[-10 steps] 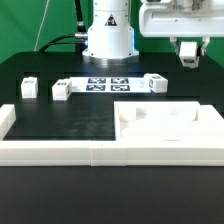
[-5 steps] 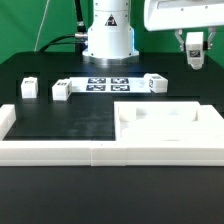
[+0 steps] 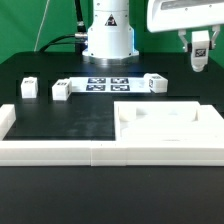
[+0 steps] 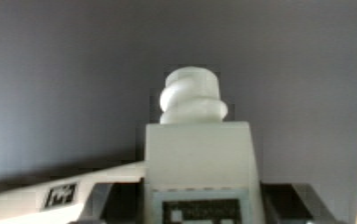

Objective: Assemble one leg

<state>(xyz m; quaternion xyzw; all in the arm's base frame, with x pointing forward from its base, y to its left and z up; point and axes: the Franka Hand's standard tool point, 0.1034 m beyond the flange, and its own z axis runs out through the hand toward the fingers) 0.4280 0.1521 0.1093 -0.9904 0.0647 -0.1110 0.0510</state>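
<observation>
The gripper [image 3: 201, 40] pinches 1 leg [image 3: 201, 58] upright in the air, near the table's [image 3: 180, 88] far corner on the exterior view's right. On the table, a 2nd block [image 3: 155, 84] sits just beside the marker board's [image 3: 107, 83] end on that side. A 3rd block [image 3: 61, 90] sits by the board's opposite end, and a 4th block [image 3: 29, 87] lies nearer the edge on the exterior view's left.

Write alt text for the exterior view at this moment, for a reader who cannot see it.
The gripper holds a leg, a small white tagged block, in the air above the black table at the exterior view's right. Three similar blocks sit on the table near the marker board, and a large white panel lies nearer the camera.
</observation>
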